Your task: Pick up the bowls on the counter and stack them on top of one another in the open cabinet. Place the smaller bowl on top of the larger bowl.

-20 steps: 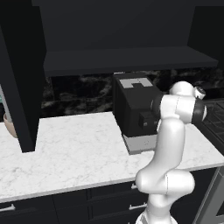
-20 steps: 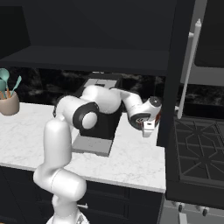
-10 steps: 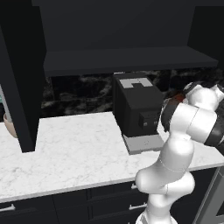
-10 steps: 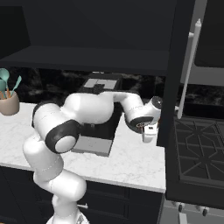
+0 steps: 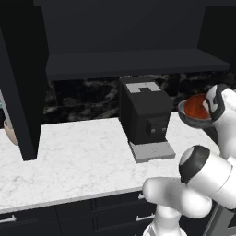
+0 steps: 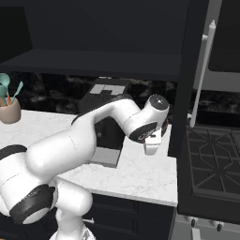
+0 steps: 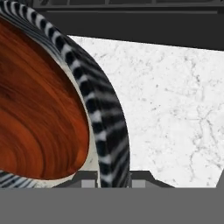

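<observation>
A: What has changed in the last second?

B: The arm (image 5: 203,177) has folded. It stood upright in front of the coffee machine (image 5: 144,115); now its elbow hangs low and forward, right of the machine, and the forearm reaches up from there.

A: And the gripper?

B: In the hand view the gripper (image 7: 113,179) is clamped on the rim of the larger bowl (image 7: 107,131), one finger inside and one outside. The bowl is striped black and white outside and cream inside, with the smaller red-brown bowl sitting in it.

A: Where is that bowl now?

B: Off the counter (image 5: 83,156), in the air to the right of the coffee machine, about level with its top. It is tipped, with its mouth facing the left base camera.

A: So what does that mean for the task?

B: I judge the pick done and the carry under way. The open cabinet (image 5: 138,62) has its shelf above and behind the machine, so the bowl must rise further and go in level.

A: The smaller bowl?

B: It is inside the larger one.
</observation>
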